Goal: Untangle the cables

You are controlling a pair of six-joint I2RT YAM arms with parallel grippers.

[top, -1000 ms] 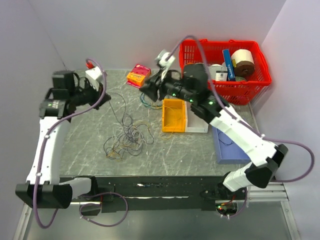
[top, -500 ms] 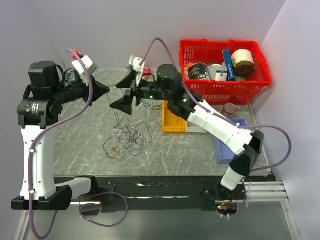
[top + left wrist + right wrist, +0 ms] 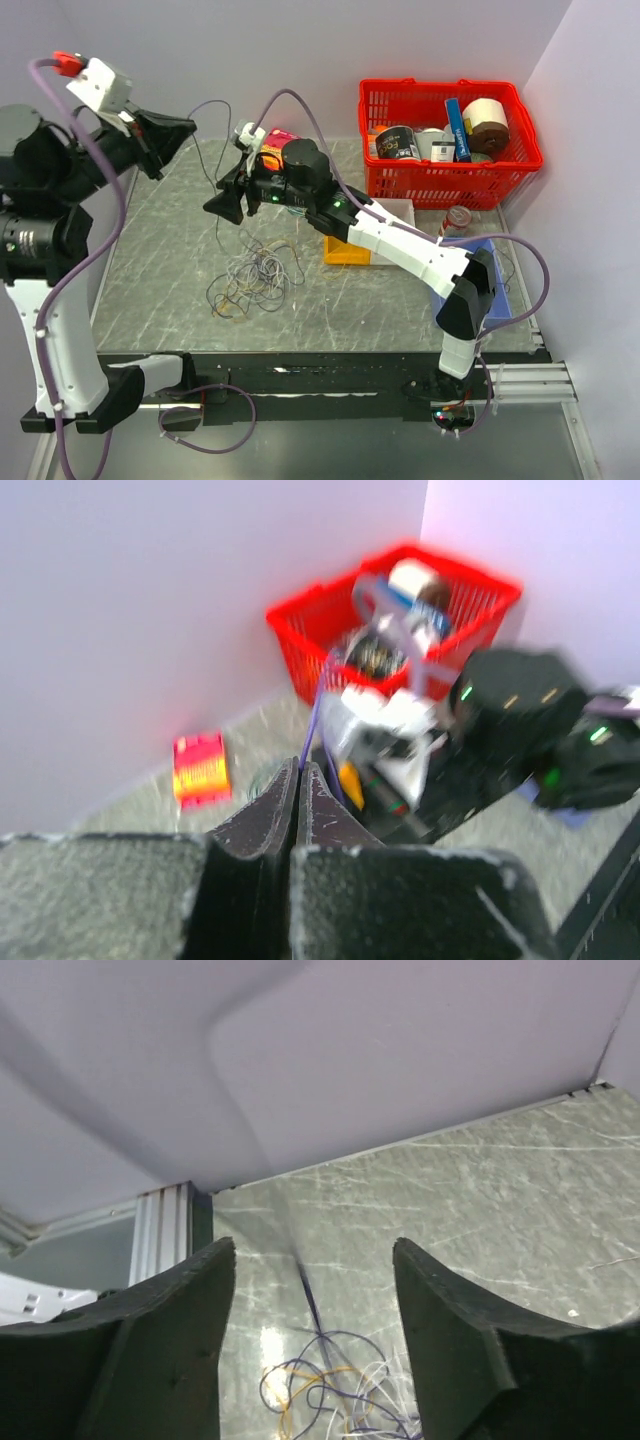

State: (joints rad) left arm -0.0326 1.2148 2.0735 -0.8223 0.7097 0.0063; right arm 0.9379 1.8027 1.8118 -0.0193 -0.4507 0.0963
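The cables (image 3: 255, 278) are lying in a loose tangle of yellow, orange, white and dark loops on the grey tabletop (image 3: 330, 300), left of the yellow bin (image 3: 345, 250). The left tool (image 3: 188, 128) is hanging high above the tabletop's far left corner, its jaws pressed together and pinching a thin dark strand (image 3: 308, 1290) that is running down towards the tangle. The right tool (image 3: 222, 200) is hovering above the pile with its jaws standing wide apart, gripping nothing; in its wrist view the strand is passing between the fingers (image 3: 170, 1300) without touching either
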